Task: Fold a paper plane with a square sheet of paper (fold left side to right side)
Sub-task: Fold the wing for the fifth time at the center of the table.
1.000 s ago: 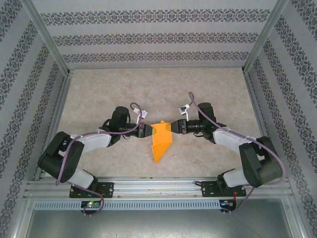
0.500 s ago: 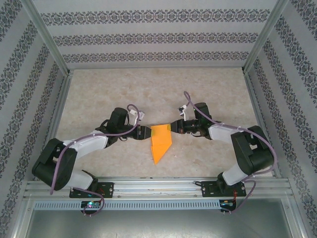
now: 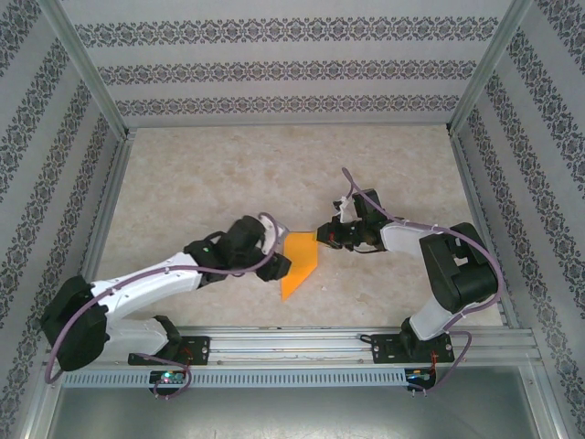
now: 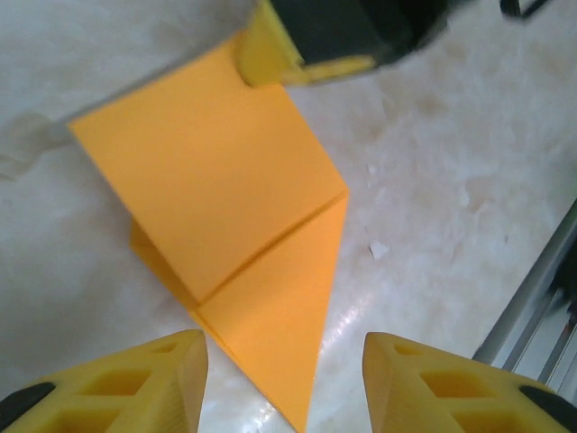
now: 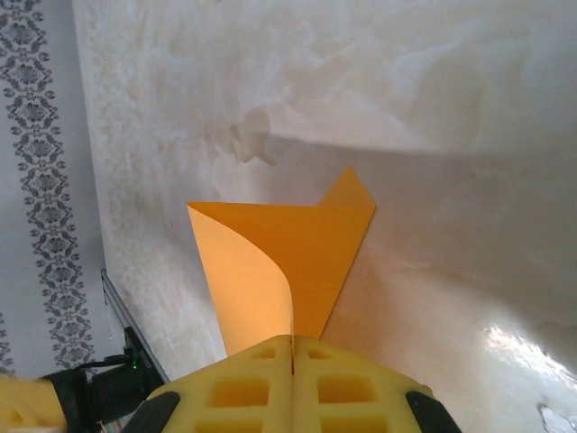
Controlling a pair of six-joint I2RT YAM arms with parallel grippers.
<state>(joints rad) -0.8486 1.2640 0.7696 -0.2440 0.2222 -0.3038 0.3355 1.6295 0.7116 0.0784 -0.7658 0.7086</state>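
The orange sheet of paper (image 3: 300, 261) lies on the table between the two grippers, folded into a wedge with its point toward the near edge. My right gripper (image 3: 322, 237) is shut on the paper's far right edge, and one layer (image 5: 248, 280) curls up from its closed fingertips (image 5: 291, 347). My left gripper (image 3: 279, 267) stands open at the paper's left side. In the left wrist view the paper's point (image 4: 288, 361) lies between the spread yellow fingers (image 4: 162, 379) without touching them. The right gripper's finger (image 4: 266, 54) shows at the paper's far corner.
An aluminium rail (image 3: 292, 343) runs along the near edge just behind the paper's point, also visible as a rail (image 4: 532, 307) in the left wrist view. Patterned walls (image 3: 274, 69) enclose the marbled table (image 3: 228, 174). A tiny white scrap (image 4: 377, 250) lies beside the paper.
The left gripper opened, let go of the paper and swung toward the near side beside it. The right gripper closed on the paper's right edge. The paper stayed in about the same place.
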